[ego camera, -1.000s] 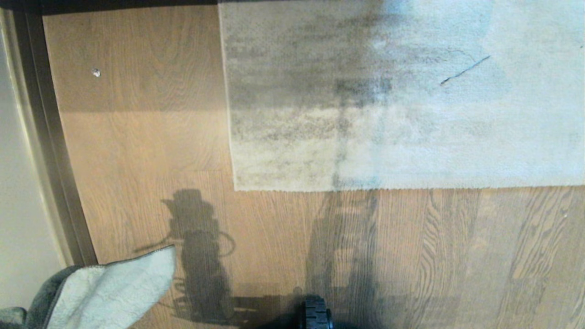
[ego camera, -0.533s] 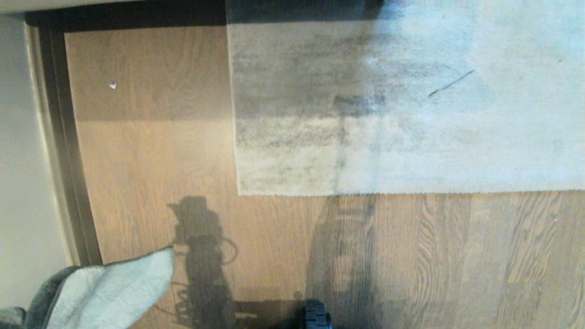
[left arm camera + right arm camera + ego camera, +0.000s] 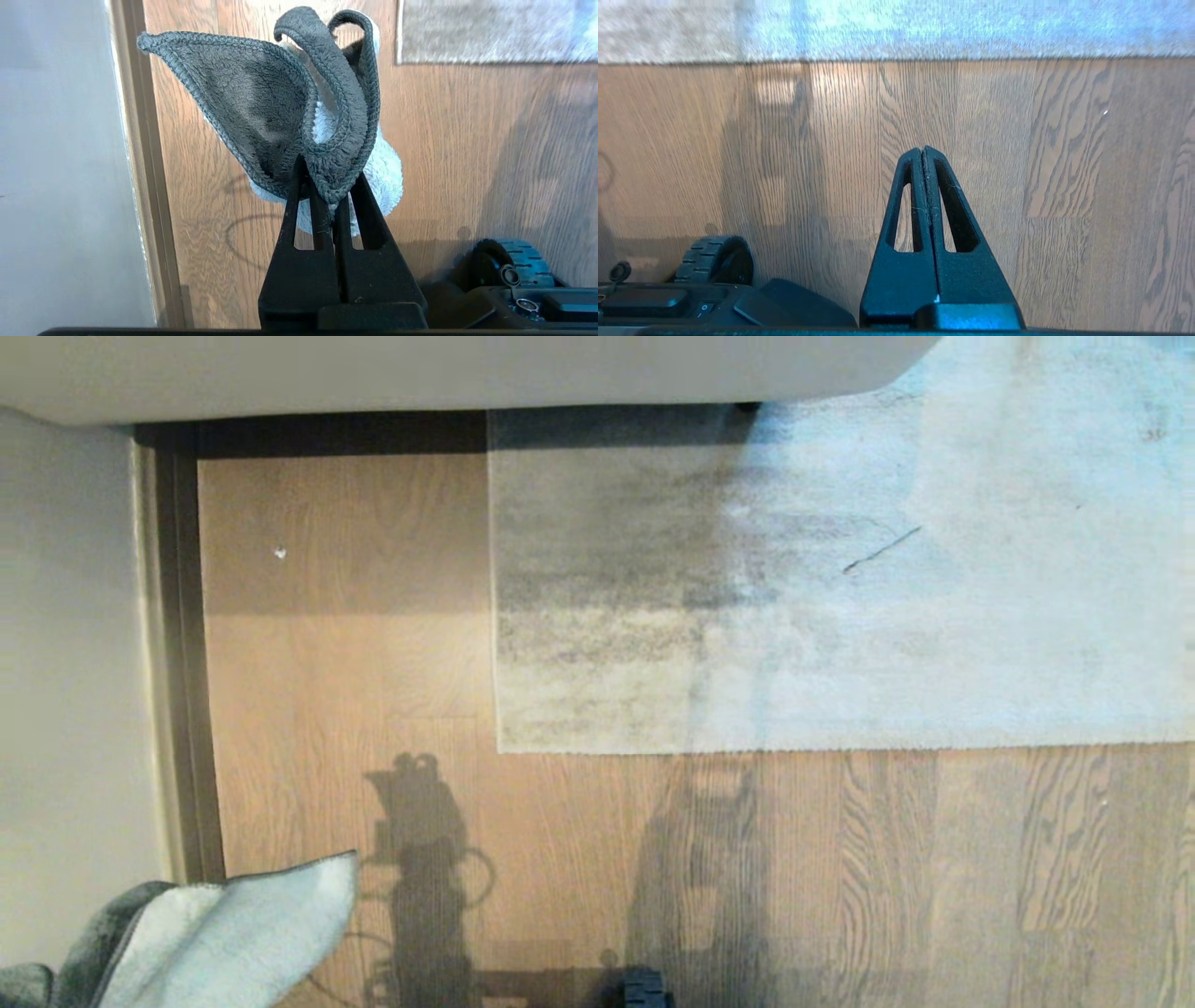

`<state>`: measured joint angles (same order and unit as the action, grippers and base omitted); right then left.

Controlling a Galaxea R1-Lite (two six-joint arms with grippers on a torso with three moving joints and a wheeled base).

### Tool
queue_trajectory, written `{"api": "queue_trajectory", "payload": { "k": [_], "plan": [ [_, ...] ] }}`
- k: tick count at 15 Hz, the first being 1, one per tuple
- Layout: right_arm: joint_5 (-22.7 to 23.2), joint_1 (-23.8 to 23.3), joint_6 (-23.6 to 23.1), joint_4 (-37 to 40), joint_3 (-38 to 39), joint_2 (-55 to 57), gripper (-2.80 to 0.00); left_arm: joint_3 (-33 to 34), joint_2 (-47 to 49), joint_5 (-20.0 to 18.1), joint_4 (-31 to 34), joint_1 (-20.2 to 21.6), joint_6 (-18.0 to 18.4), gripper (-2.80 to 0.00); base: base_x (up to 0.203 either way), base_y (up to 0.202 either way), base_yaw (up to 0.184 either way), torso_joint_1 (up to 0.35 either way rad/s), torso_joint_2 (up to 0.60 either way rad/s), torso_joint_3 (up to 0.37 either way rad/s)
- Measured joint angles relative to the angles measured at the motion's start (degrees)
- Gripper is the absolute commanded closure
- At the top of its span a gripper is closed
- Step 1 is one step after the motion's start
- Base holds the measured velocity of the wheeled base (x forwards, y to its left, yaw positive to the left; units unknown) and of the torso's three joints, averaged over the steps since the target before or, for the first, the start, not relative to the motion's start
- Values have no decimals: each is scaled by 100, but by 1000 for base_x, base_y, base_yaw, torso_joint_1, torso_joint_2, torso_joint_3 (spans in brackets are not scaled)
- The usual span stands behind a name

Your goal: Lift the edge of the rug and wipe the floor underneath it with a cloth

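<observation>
The mottled grey-beige rug (image 3: 747,616) lies flat on the wood-grain floor (image 3: 579,840). Its near rug edge (image 3: 840,749) runs straight to a corner (image 3: 499,750), and it also shows in the right wrist view as the rug edge (image 3: 924,58). My left gripper (image 3: 329,172) is shut on the cloth (image 3: 261,107), which bunches up dark grey with pale blue behind it. In the head view the cloth (image 3: 224,943) hangs at the lower left, well short of the rug. My right gripper (image 3: 923,150) is shut and empty, above bare floor short of the rug edge.
A dark baseboard strip (image 3: 182,663) and a pale wall (image 3: 65,691) run along the left. A pale piece of furniture (image 3: 467,373) overhangs the far end of the rug. My base wheel (image 3: 644,991) shows at the bottom, and a small white speck (image 3: 279,553) lies on the floor.
The whole head picture has slid downward as the camera tilted up, bringing the pale furniture into view at the top. Rug, cloth and both grippers stay as they were.
</observation>
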<state>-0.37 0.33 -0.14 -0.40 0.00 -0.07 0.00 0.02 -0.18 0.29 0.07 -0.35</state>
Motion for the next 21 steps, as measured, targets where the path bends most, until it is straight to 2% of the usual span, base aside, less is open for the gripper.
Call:
{"api": "queue_trajectory", "payload": {
  "k": [21],
  "plan": [
    [3,0,-2,0,0,0,0,0,0,0,0,-2,-6,0,0,0,0,3,2,204]
  ]
}}
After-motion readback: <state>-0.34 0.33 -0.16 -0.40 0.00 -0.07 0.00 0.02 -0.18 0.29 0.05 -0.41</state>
